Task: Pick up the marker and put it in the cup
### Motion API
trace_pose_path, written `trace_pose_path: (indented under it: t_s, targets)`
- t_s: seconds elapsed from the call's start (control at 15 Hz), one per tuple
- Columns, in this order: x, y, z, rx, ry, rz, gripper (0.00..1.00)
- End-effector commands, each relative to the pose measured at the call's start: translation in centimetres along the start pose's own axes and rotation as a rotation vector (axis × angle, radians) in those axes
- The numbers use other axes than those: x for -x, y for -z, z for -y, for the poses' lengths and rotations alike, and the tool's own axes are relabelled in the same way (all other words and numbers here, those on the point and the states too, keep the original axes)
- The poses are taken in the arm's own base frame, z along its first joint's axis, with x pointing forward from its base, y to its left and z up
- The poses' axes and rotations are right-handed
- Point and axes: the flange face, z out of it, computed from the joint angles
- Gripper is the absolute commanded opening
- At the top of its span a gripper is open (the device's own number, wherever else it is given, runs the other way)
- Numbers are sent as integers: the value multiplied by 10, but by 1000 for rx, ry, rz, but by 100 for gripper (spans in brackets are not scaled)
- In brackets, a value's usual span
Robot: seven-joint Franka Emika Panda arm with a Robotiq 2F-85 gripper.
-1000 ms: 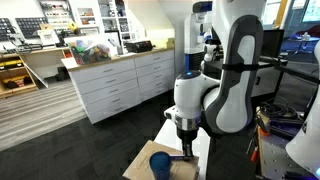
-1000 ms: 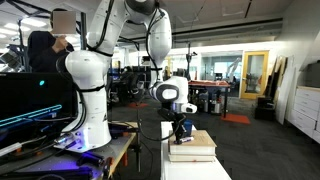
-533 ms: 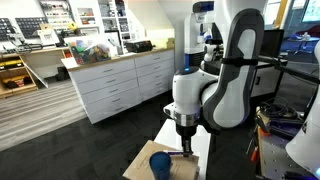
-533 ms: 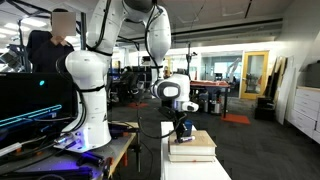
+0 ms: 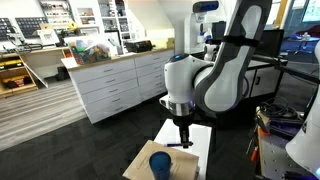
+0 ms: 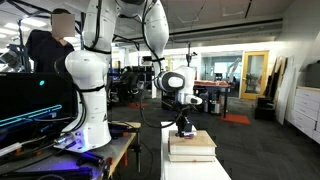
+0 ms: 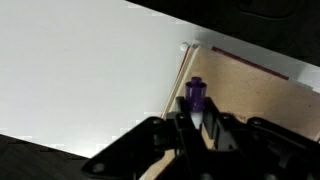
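My gripper [image 7: 200,125] is shut on the marker [image 7: 196,95], whose purple end and white section stick out between the fingers in the wrist view. In an exterior view the gripper [image 5: 182,140] hangs above the table's far side, a little beyond the blue cup [image 5: 160,163], which stands on the brown book. In an exterior view the gripper [image 6: 184,126] is above the stacked books; the cup is hidden there.
A brown book [image 5: 140,166] lies on a white table top [image 5: 200,135]; both show in the wrist view, the white surface [image 7: 90,80] and the book [image 7: 260,95]. White cabinets [image 5: 110,85] stand behind. A person [image 6: 45,50] stands behind a monitor.
The gripper has risen and shifted away from the cup, carrying the marker up off the book.
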Motion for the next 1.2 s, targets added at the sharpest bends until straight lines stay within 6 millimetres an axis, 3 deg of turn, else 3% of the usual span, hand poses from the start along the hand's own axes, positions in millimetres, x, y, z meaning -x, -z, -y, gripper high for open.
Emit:
trace_pose_path:
  t_s: [0.0, 0.8, 1.13]
  targets:
    - [-7, 25, -6, 9, -2, 52, 5]
    - [-54, 80, -30, 4, 17, 269, 5]
    - [-75, 94, -28, -18, 62, 367, 5]
